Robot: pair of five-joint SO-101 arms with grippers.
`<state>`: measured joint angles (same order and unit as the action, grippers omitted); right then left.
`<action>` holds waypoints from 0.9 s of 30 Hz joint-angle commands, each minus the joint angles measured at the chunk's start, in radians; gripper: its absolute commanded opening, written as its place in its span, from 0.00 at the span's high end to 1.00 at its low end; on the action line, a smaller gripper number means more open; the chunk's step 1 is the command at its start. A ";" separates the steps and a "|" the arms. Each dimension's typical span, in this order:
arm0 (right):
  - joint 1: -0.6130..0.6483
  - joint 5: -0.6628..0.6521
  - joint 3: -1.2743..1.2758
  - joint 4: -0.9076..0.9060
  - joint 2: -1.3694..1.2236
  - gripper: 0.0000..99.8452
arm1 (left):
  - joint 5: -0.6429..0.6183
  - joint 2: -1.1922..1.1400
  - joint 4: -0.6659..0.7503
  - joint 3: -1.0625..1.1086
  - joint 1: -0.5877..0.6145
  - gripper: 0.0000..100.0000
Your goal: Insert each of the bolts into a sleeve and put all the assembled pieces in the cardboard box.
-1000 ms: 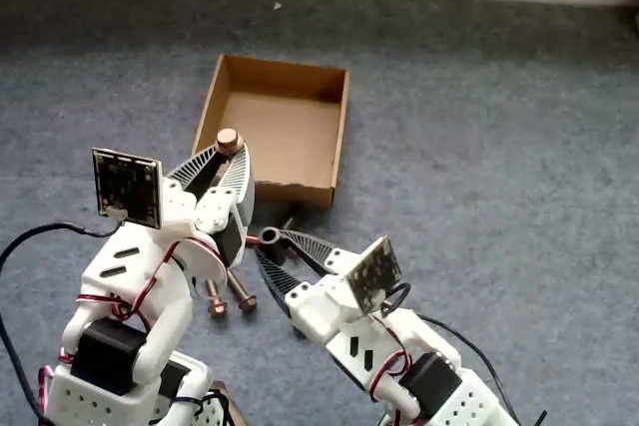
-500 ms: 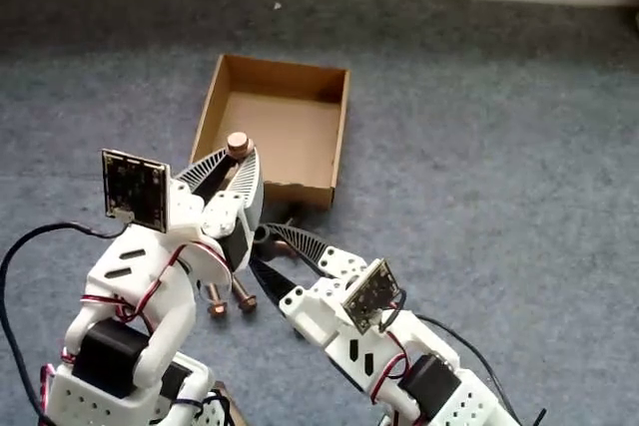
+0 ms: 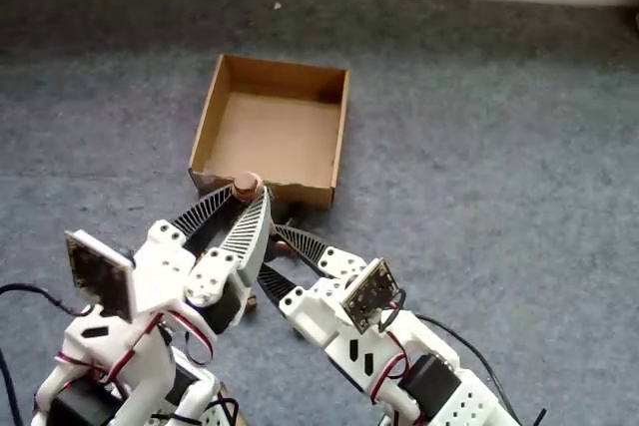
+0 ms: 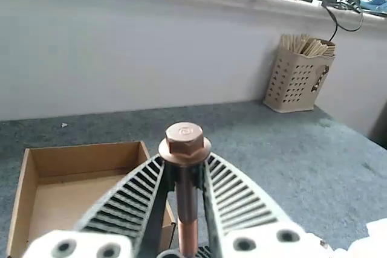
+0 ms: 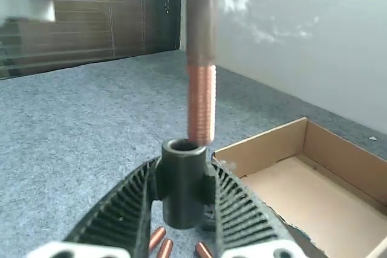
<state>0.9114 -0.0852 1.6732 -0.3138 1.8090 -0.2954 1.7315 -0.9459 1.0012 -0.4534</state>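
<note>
My left gripper (image 4: pixel 184 173) is shut on a copper bolt (image 4: pixel 185 191) held upright, head up; from above the bolt head (image 3: pixel 246 186) sits just in front of the cardboard box (image 3: pixel 272 125). My right gripper (image 5: pixel 181 188) is shut on a dark sleeve (image 5: pixel 181 180), held upright with its open end up. The bolt's threaded tip (image 5: pixel 201 113) hangs slightly to the box side of the sleeve's mouth, touching or just above it. In the high view the right gripper (image 3: pixel 283 254) lies under and beside the left gripper (image 3: pixel 236 214).
Spare copper bolts (image 5: pixel 162 243) lie on the grey carpet below the sleeve. The box's interior (image 4: pixel 57 197) holds nothing. A perforated beige basket (image 4: pixel 299 74) stands against the far wall. Open carpet (image 3: pixel 499 167) stretches to the right of the box.
The left arm has moved up and toward the right gripper, bringing the bolt from over the box's front wall to almost above the sleeve. The right gripper shifted slightly left, then stayed still.
</note>
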 commanded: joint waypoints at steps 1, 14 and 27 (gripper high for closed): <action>0.007 -0.012 0.136 0.008 0.013 1.00 | 0.003 0.004 -0.008 0.024 0.001 0.99; -0.042 -0.012 0.134 0.008 0.013 1.00 | 0.005 0.013 -0.094 -0.028 0.002 0.99; 0.018 -0.012 0.134 0.010 0.013 1.00 | 0.005 0.012 -0.046 0.073 0.070 0.99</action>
<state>0.8945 -0.0882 1.6732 -0.3168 1.8059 -0.2969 1.7423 -1.0319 1.0273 -0.3905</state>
